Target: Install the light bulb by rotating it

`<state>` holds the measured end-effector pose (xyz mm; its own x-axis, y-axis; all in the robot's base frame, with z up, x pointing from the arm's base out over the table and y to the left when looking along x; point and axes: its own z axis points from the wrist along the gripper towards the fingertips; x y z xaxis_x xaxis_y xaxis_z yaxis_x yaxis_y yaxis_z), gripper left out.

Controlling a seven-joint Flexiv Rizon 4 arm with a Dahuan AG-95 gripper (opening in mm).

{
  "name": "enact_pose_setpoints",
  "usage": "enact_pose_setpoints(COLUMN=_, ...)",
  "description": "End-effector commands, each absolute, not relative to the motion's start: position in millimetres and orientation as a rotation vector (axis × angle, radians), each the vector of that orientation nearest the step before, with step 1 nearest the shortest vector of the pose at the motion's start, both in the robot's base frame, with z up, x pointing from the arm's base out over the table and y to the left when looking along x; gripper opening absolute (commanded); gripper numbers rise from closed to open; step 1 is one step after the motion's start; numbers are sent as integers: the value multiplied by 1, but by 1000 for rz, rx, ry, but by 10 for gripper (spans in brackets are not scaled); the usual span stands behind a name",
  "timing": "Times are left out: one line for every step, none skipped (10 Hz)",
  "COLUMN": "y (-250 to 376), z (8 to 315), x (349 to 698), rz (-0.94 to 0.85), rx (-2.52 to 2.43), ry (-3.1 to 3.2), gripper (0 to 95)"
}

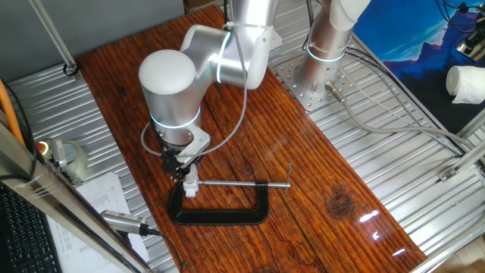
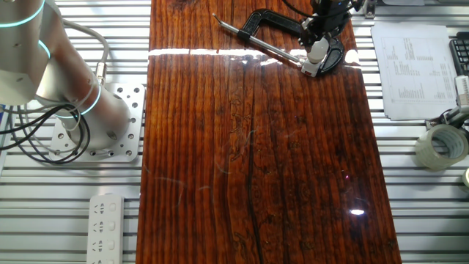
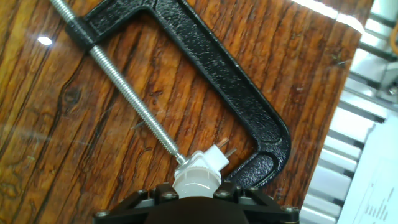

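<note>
Gripper [image 3: 198, 198] fingers appear clamped on the light bulb [image 3: 196, 182], seated in the socket block [image 3: 208, 160] inside the C-clamp [image 3: 249, 118]; rotation should stay axial, without side load.

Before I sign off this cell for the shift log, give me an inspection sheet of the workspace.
Surface: wooden board, dark grain, glare streaks, lying on ribbed metal table.
Job's things: light bulb sits in the white socket block, which is held in the black C-clamp.
Clutter: tape roll, printed sheet, power strip, paper roll.
Grippers: gripper is down over the bulb; grip cannot be confirmed.
Cables: grey bundle runs from the arm's base across the table.
Surroundings: keyboard edge, blue picture behind.
</note>
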<state>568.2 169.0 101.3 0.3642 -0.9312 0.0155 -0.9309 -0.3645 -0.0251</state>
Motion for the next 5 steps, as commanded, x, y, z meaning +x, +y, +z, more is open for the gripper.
enact_pose_setpoints(y=174, z=103, x=572, rz=-60, rx=-2563, ry=1785, gripper=190)
enact_pose_setpoints(y=176, z=101, x=574, rz=-53, rx=-2555, ry=1812, gripper=190)
enact_pose_setpoints(y=175, z=98, x=575, rz=-51, rx=-2547, ry=1845, gripper=190)
enact_pose_setpoints(y=174, z=98, x=575, rz=-52, rx=-2538, ry=1870, gripper=190)
enact_pose_setpoints(y=173, z=98, x=576, rz=-54, rx=-2533, ry=1880, gripper=0)
